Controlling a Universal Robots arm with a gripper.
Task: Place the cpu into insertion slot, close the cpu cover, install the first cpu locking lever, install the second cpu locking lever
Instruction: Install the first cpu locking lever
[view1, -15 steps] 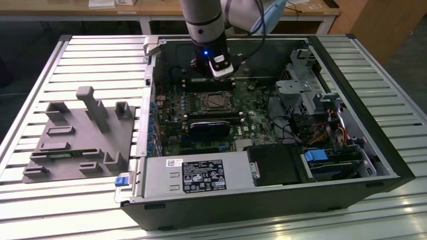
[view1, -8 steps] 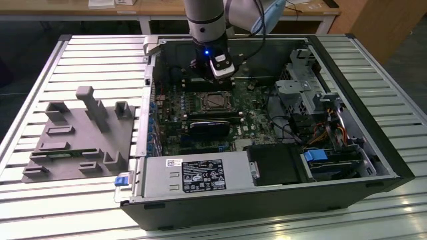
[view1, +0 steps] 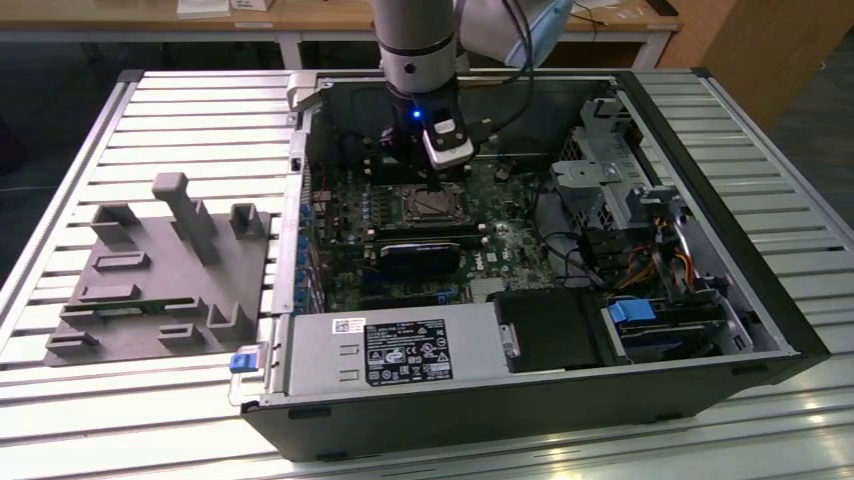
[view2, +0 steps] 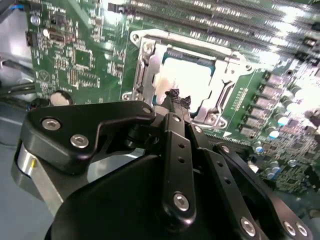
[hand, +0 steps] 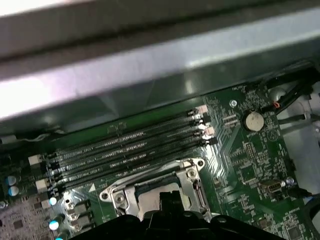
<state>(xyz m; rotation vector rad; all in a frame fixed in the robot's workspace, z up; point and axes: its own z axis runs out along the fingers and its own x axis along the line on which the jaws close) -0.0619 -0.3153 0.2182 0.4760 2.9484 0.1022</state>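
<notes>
- One chip matters here: the cpu (view2: 187, 80) lies flat in the insertion slot (view1: 434, 205), its bright metal top showing through the window of the cpu cover (view2: 145, 67), which lies down over it in the second wrist view.
- Going left to right in the exterior view: a grey fixture block (view1: 160, 275) rests on the slatted table (view1: 80, 120), then comes the open computer case (view1: 534, 400), with the slot roughly at twelve o'clock from the middle of the green motherboard (view1: 347, 220).
- My pincer (view2: 176, 102) hangs just above the socket; its black fingertips sit pressed together at the cover's near edge, clenched on nothing that I can make out.
- In the first wrist view the long memory slots (hand: 130, 145) run at about twelve o'clock from the socket, a coin battery (hand: 252, 120) at two o'clock.
- I judge the chip light, stiff and slick on top, and delicate on its underside, so it should be held only by its edges.
- I reckon the cover is thin, springy sheet metal, best pushed at its free edge, not on the window rim.
</notes>
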